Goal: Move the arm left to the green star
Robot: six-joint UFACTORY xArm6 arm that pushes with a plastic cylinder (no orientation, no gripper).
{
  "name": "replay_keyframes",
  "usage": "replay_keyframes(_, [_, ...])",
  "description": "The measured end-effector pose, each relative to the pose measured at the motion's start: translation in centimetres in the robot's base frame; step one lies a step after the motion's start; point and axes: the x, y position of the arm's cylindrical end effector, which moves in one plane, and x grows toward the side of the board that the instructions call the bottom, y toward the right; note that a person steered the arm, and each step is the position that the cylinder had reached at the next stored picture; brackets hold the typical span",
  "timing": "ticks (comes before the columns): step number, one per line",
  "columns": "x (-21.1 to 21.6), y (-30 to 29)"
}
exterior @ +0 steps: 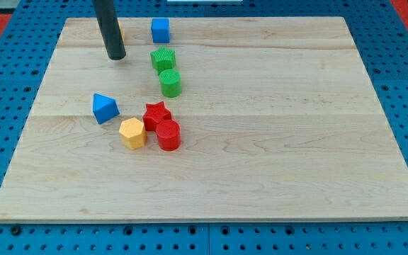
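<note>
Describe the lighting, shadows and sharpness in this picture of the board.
Camera view: even, soft light; the wooden board shows no glare. Blocks such as the green star cast only faint shadows. Block edges look sharp; my tip is slightly soft, left of the star.

Pale wooden board [261, 142] — smooth, visibly grained; green star [163, 58] matt plastic, ridged; my tip [116, 56] dark, matt

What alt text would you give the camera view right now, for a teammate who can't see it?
My tip rests on the wooden board near the view's top, just left of the green star, not touching it. A green cylinder sits below the star and a blue cube above. Lower down cluster a blue triangle, yellow hexagon, red star and red cylinder.
</note>
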Motion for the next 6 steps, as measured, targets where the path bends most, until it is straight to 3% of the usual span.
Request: replay_keyframes(6, [1.4, 2.7])
